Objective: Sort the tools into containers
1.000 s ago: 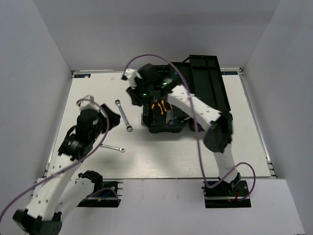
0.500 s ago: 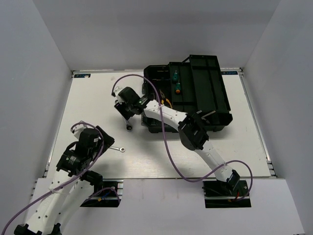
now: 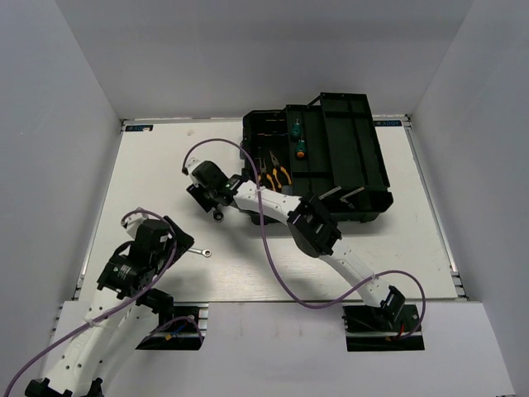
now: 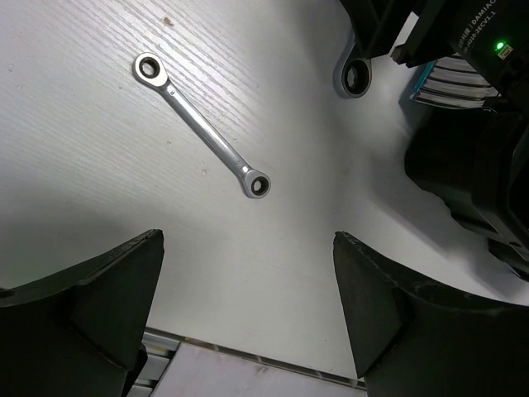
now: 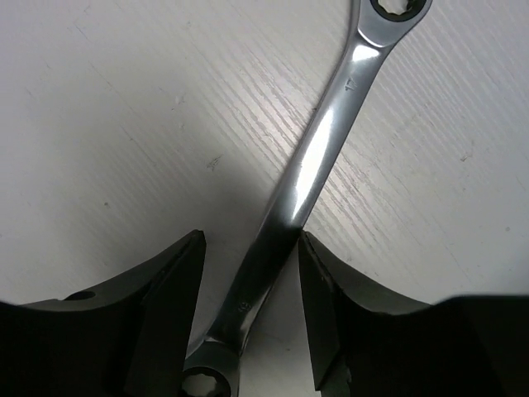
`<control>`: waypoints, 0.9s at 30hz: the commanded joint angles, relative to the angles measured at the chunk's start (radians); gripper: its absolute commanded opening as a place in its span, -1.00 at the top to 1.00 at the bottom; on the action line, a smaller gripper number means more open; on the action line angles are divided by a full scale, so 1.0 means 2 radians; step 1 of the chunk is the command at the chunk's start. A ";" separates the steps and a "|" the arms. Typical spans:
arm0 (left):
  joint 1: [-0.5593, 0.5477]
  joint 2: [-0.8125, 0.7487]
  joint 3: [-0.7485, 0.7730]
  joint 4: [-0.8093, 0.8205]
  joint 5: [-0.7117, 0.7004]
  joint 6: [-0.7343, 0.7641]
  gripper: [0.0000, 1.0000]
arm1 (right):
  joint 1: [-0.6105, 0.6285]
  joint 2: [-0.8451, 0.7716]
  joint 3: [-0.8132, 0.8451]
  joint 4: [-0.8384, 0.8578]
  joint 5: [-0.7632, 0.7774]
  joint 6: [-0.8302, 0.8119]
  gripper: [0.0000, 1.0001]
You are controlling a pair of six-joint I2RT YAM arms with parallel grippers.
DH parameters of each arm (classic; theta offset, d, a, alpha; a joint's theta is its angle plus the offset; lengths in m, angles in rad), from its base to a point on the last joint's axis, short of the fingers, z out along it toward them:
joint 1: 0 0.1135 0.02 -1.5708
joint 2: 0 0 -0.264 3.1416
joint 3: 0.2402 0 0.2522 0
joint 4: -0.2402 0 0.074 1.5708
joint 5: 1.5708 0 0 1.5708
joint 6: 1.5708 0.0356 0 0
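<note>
The longer silver wrench (image 5: 318, 161) lies flat on the white table between my right gripper's (image 5: 251, 240) open fingers, the right finger close against it. In the top view that gripper (image 3: 208, 192) covers the wrench except its ring end (image 3: 218, 217). The shorter wrench (image 4: 202, 124) lies on the table ahead of my left gripper (image 4: 248, 240), which is wide open and empty; the top view shows it (image 3: 199, 251) just right of that gripper (image 3: 180, 242). The open black toolbox (image 3: 364, 165) holds yellow-handled pliers (image 3: 273, 174) and two green-handled screwdrivers (image 3: 297, 141).
The right arm's links (image 3: 310, 223) stretch across the table in front of the toolbox. In the left wrist view the right gripper's black body (image 4: 463, 99) fills the upper right. The table's near edge rail (image 4: 248, 368) is just below my left fingers.
My right arm has swung out of the toolbox to the left and come down over the longer wrench. My left arm has pulled back toward the near edge.
</note>
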 commanded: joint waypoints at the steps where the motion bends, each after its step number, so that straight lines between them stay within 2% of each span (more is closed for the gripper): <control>1: 0.000 0.001 0.010 -0.006 0.003 -0.005 -0.87 | 0.002 0.010 0.001 0.015 0.013 0.017 -0.08; 6: 0.000 0.001 0.027 -0.010 0.003 -0.005 -0.87 | 0.000 0.003 -0.036 -0.024 0.007 0.026 0.13; 14: 0.000 -0.024 0.016 -0.010 0.012 -0.005 -0.87 | -0.006 -0.056 -0.156 -0.074 -0.035 0.024 0.69; 19: 0.000 -0.034 0.006 -0.005 0.012 -0.005 -0.87 | -0.001 -0.107 -0.248 -0.095 -0.036 0.004 0.80; 23: 0.000 -0.034 -0.005 0.007 0.024 -0.005 -0.87 | 0.010 -0.150 -0.318 -0.083 -0.029 -0.033 0.80; 27: 0.000 -0.034 -0.010 0.016 0.029 -0.005 -0.87 | 0.026 -0.152 -0.318 -0.099 -0.035 -0.059 0.76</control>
